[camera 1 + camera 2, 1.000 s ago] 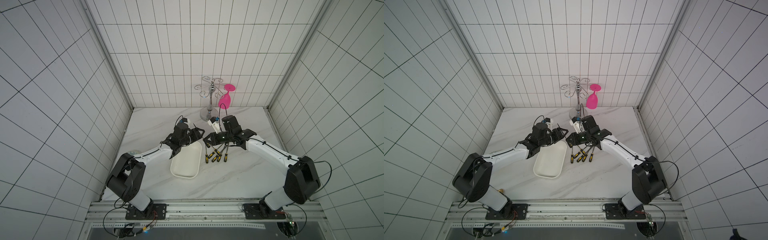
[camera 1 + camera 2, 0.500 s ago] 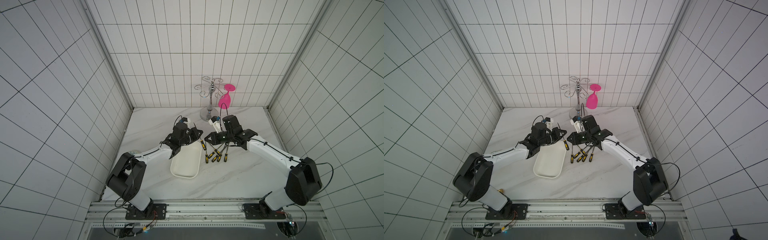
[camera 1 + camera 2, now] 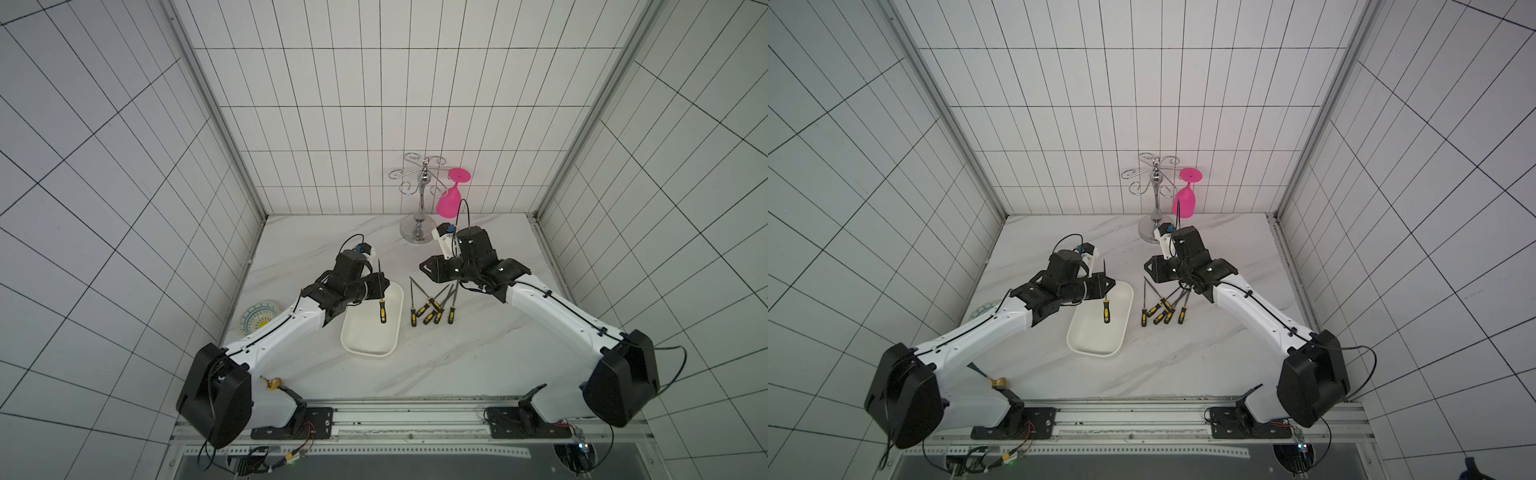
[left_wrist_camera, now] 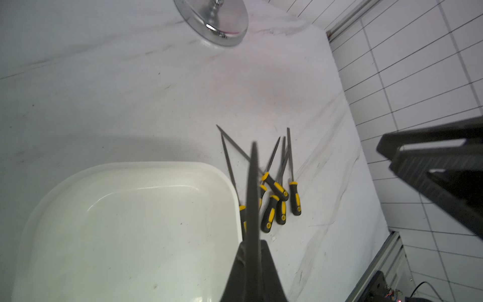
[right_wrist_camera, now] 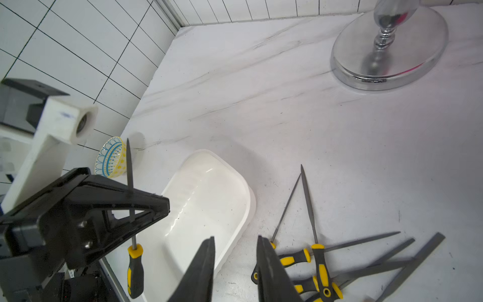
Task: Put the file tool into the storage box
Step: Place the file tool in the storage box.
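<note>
My left gripper (image 3: pixel 380 287) (image 3: pixel 1105 286) is shut on the metal blade of a file tool (image 3: pixel 382 312) (image 3: pixel 1106 311). The file's black-and-yellow handle hangs down over the white storage box (image 3: pixel 365 353) (image 3: pixel 1094 352). In the left wrist view the blade (image 4: pixel 253 188) runs up from between the closed jaws of that gripper (image 4: pixel 253 251), beside the box (image 4: pixel 230 188). My right gripper (image 3: pixel 428 268) (image 5: pixel 235 241) stands open with nothing between its fingers. It is above several more files (image 3: pixel 432 307) (image 5: pixel 318 261) lying on the table to the right of the box (image 5: pixel 245 193).
A chrome glass rack (image 3: pixel 419 216) with a pink glass (image 3: pixel 451 201) hanging from it stands at the back. A patterned bowl (image 3: pixel 259 318) (image 5: pixel 111 157) sits by the left wall. A small brass object (image 3: pixel 272 384) lies near the left arm's base.
The left gripper has shut on the file and carried it left over the box. The right gripper has opened and let go of it.
</note>
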`<state>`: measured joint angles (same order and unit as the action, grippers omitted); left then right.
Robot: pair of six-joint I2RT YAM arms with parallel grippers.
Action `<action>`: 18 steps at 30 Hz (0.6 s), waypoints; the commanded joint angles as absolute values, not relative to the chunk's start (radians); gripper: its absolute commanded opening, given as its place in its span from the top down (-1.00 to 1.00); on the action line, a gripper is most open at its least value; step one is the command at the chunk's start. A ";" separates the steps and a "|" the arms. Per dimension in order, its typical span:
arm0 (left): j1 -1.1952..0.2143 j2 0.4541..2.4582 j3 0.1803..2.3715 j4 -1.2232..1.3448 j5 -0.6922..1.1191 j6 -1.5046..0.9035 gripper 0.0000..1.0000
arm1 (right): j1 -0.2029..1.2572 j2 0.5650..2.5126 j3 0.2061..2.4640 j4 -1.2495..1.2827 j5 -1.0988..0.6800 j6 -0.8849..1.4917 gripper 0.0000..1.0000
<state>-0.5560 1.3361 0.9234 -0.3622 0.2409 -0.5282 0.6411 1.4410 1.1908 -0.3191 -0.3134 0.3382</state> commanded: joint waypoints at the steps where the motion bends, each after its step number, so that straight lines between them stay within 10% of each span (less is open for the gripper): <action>1: -0.581 1.383 0.919 -0.513 0.196 -0.414 1.00 | 0.628 1.463 1.184 -0.332 -0.303 0.360 0.38; 11: -0.650 1.619 0.983 -0.453 0.106 -0.454 0.91 | 0.607 1.477 1.165 -0.363 -0.272 0.365 0.38; 18: -0.650 1.697 1.038 -0.441 0.107 -0.480 0.32 | 0.608 1.592 1.207 -0.514 -0.308 0.335 0.38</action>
<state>-0.6472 1.6833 1.0050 -0.4698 0.1211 -0.4725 0.6144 1.5463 1.1900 -0.4103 -0.2989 0.3511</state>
